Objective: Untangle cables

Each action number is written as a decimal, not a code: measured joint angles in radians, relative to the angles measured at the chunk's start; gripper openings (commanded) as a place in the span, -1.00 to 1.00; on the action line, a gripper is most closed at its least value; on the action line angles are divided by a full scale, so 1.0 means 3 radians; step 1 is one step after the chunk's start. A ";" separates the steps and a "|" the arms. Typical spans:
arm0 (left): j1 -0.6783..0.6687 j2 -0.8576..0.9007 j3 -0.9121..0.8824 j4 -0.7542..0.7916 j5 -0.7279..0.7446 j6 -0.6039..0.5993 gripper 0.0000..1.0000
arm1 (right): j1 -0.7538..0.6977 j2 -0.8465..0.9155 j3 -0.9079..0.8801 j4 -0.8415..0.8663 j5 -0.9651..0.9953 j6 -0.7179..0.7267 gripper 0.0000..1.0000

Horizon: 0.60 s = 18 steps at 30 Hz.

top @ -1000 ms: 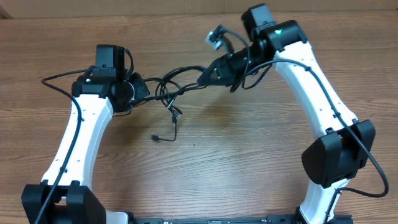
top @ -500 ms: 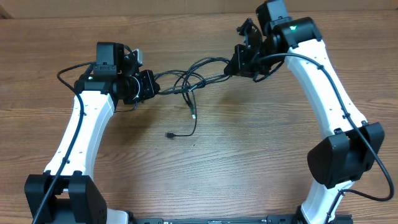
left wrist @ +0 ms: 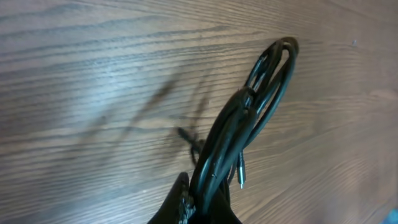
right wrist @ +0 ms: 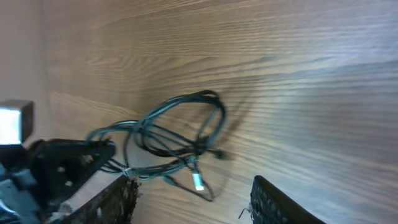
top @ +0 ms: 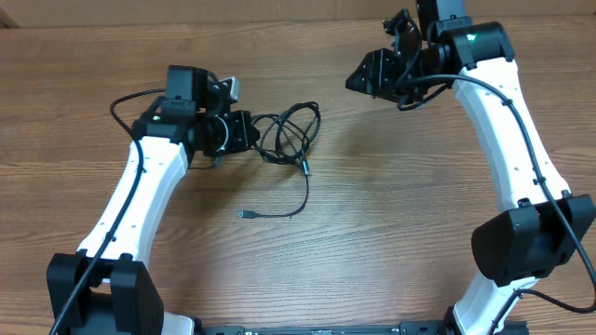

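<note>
Matt wood-grain table (top: pixel 372 233); cables (top: pixel 284 140) glossy black plastic sheath, silver metal plug tips.

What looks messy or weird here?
The cables are a tangled bunch of loops pinched in the left gripper, with one plug end straggling off alone. The right gripper is open and holds nothing.

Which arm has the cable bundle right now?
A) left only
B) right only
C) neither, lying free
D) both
A: the cables run straight out of the left gripper's closed jaws, while the right gripper is well apart from them, jaws open on nothing.
</note>
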 measured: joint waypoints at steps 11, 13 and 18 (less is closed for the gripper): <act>0.0001 0.0001 0.0000 0.0042 -0.0352 -0.0759 -0.92 | 0.0594 0.0095 -0.0299 0.0230 -0.0043 0.0240 -0.05; 0.0001 0.0001 0.0001 0.0042 -0.0361 -0.0821 -0.92 | 0.0738 0.0104 -0.0306 0.0324 -0.0033 0.0261 -0.14; 0.0001 0.0001 0.0001 0.0095 -0.0301 -0.0895 -0.92 | 0.0912 0.0231 -0.0306 0.0563 -0.0034 0.0320 -0.27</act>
